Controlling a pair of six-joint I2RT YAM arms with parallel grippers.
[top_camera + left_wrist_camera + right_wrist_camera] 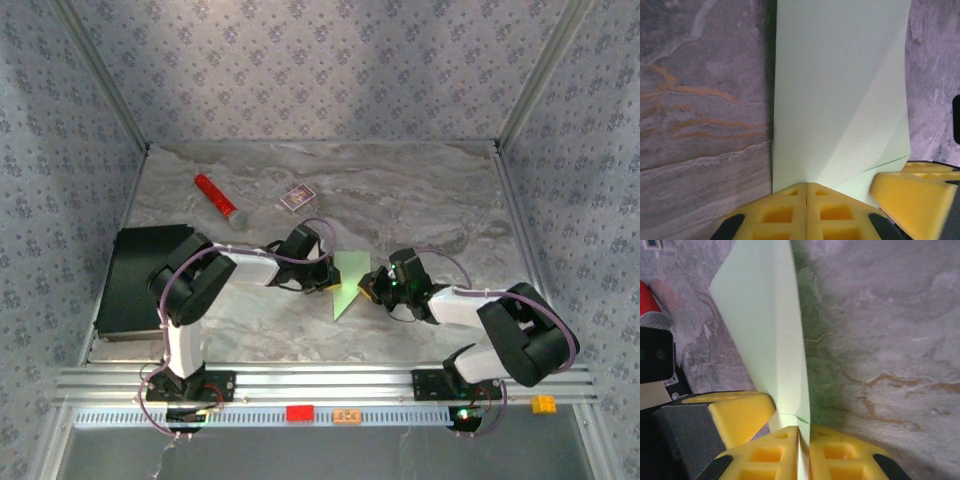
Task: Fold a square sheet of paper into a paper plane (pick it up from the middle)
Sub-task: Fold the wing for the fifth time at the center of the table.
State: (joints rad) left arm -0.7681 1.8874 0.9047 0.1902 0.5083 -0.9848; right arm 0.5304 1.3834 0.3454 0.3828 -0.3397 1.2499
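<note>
One sheet of paper point(350, 276), pale green and already creased to a pointed outline, lies on the marbled table point(420, 190) at the centre of the top view. Its long axis runs roughly up and down the frame, with the sharp tip toward the bottom edge. Two grippers flank it across that axis. The left gripper point(327, 272) is at its left edge and the right gripper point(373, 287) at its right edge, so neither arm is nearer; both are already on the paper. In the left wrist view the left gripper's yellow pads are pressed together at the bottom centre, with the sheet's near edge running in under their tips, so it looks clenched on the paper. In the right wrist view the right gripper's pads stand close together with a thin strip of the sheet passing between them, so it appears to be pinching that edge too. From each gripper the paper stretches straight ahead, up the frame. Any coming fold, I judge, turns on swinging one side across the centre line between them. Well apart in the upper left of the top view lie one red cylinder point(214, 197) and one small card box point(297, 197). One black slab point(130, 285) sits at the left edge.
</note>
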